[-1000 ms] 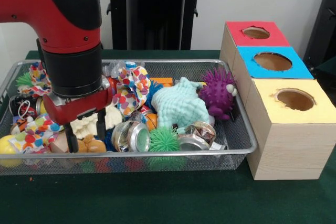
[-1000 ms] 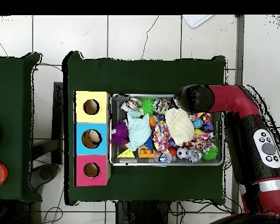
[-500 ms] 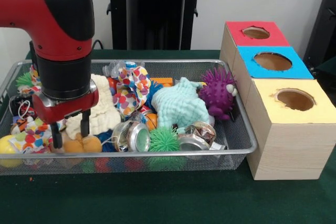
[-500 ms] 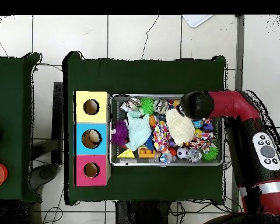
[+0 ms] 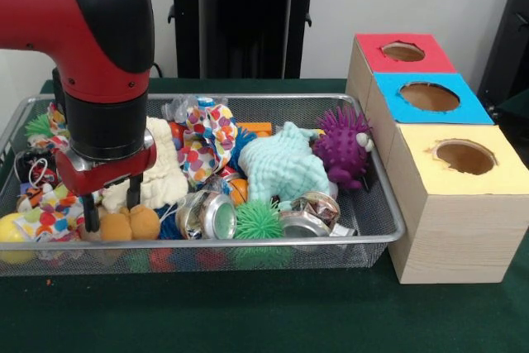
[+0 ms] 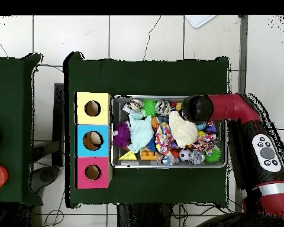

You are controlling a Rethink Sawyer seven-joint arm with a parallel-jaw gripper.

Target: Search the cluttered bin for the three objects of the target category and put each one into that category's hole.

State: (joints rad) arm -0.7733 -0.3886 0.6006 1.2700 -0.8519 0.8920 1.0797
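Orange-tan plush, a small soft toy of two rounded lobes (image 5: pixel 130 225), lay against the near wall of the silver wire-mesh bin (image 5: pixel 248 242) at its end well apart from the sorting boxes, and it was judged to be the object of your grasp. Your red and black gripper (image 5: pixel 112 214) hung low over it with the jaws spread and nothing held; one dark finger (image 5: pixel 89 214) stood at the toy's outer side beside the polka-dot cloth (image 5: pixel 40 214), the other came down nearer the toy's middle, in front of the cream knitted plush (image 5: pixel 162 176). In the overhead view the wrist of the red arm (image 6: pixel 197 108) hid the fingers entirely, so only the front view could guide you. To do this step well, you needed to centre the jaws so both lobes sat between the fingers, descend without pinching the cloth or the cream plush, and close gently, since so soft a body would probably squash and slip. The crushed silver can (image 5: pixel 208 214) lay just beside the toy and could have been dragged along. Once lifted clear of the mesh, the toy would have had to cross the whole bin toward the wooden boxes topped yellow (image 5: pixel 488 178), blue (image 5: pixel 463 107) and red (image 5: pixel 438 59); which hole suited it could not be told.
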